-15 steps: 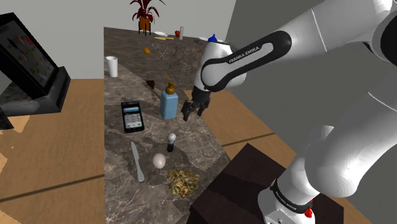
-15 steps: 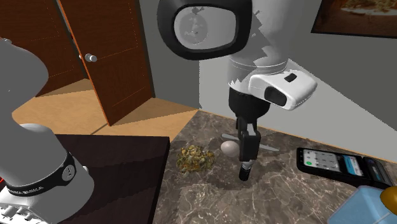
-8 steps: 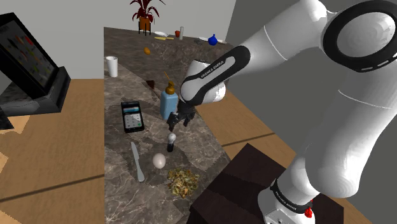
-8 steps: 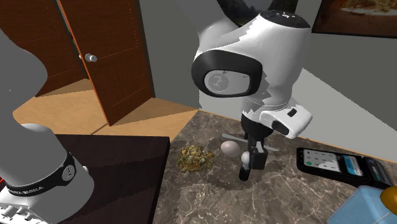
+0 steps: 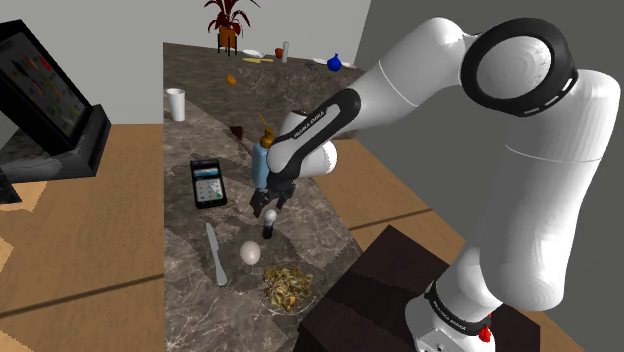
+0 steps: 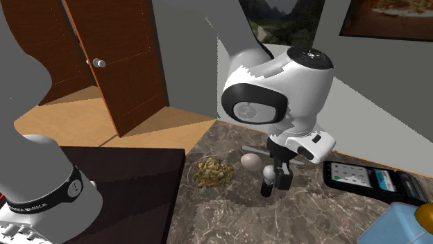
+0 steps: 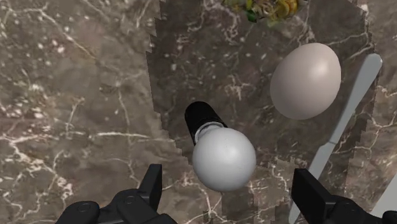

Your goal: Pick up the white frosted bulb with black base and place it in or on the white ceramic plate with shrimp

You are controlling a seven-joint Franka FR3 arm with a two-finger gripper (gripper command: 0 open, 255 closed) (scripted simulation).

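One dark marble tabletop carries one of each kind: one white bulb with a black base, one pale egg, one grey knife, one plate with one heap of food, one black calculator, one blue bottle, one white cup, one potted plant. A few far-end items are too small to count. One white arm bears one claw with two black fingers.
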